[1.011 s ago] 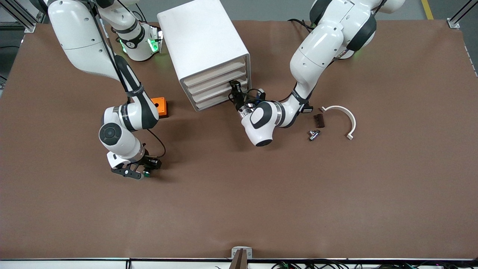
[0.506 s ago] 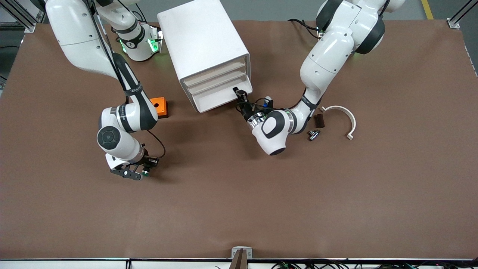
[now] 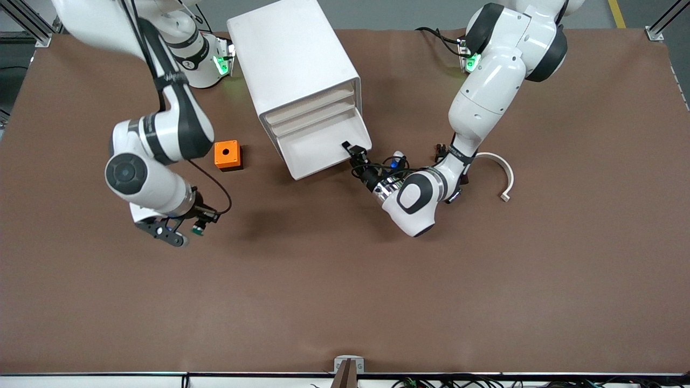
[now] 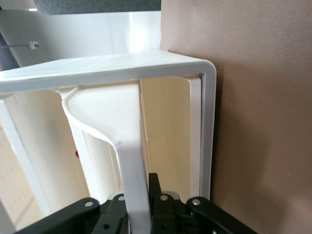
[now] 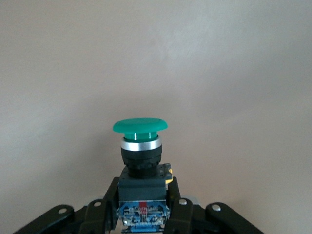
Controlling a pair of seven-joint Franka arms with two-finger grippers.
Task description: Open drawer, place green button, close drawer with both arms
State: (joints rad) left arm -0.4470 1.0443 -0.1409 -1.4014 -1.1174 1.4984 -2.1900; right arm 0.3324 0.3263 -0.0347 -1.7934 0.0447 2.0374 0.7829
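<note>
The lowest drawer (image 3: 322, 146) of the white cabinet (image 3: 294, 54) stands pulled out, its white inside bare. My left gripper (image 3: 354, 151) is shut on the drawer's front lip (image 4: 131, 161) at the corner toward the left arm's end. In the left wrist view the lip runs between that gripper's (image 4: 139, 197) black fingers (image 4: 156, 187). The button (image 3: 198, 230), with its green cap (image 5: 140, 126) above a black-and-blue body, is held up over bare table toward the right arm's end. My right gripper (image 3: 186, 233) is shut on that body, the gripper (image 5: 143, 202) clamping its two sides.
An orange box (image 3: 227, 155) with a round hole sits on the table beside the cabinet, toward the right arm's end. A white curved piece (image 3: 507, 167) lies toward the left arm's end, next to the left arm's forearm. The two upper drawers are closed.
The left gripper has pulled the lowest drawer out toward the front camera. The right gripper has shut on the button and lifted it off the table, moving toward the right arm's end.
</note>
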